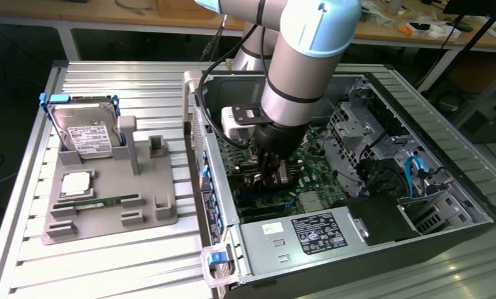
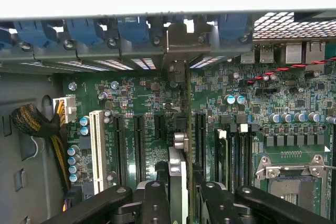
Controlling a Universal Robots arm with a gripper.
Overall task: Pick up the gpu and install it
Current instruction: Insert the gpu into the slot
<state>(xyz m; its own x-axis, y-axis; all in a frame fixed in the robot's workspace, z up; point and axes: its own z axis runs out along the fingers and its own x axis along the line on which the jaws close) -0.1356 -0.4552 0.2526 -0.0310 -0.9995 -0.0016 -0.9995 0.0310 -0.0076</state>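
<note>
In the wrist view the gpu (image 2: 177,169) stands edge-on between my two black fingers (image 2: 152,203). My gripper (image 2: 181,200) is shut on it. The card runs straight away from me over the green motherboard (image 2: 139,95), between two black expansion slots (image 2: 200,135). Its metal bracket end (image 2: 181,38) reaches the rear wall of the case, by the slot openings. Whether its edge sits in a slot I cannot tell. In the exterior view my gripper (image 1: 269,177) is lowered deep inside the open computer case (image 1: 447,156), just above the motherboard (image 1: 314,177), and hides most of the card.
A grey holder tray (image 1: 148,215) lies on the slatted table at the exterior view's left, carrying a hard drive (image 1: 86,134), a processor (image 1: 76,182) and a RAM stick (image 1: 94,202). Inside the case are a power supply (image 1: 314,233), drive cages (image 1: 356,128), a sleeved cable bundle (image 2: 39,124) and the processor socket (image 2: 294,174).
</note>
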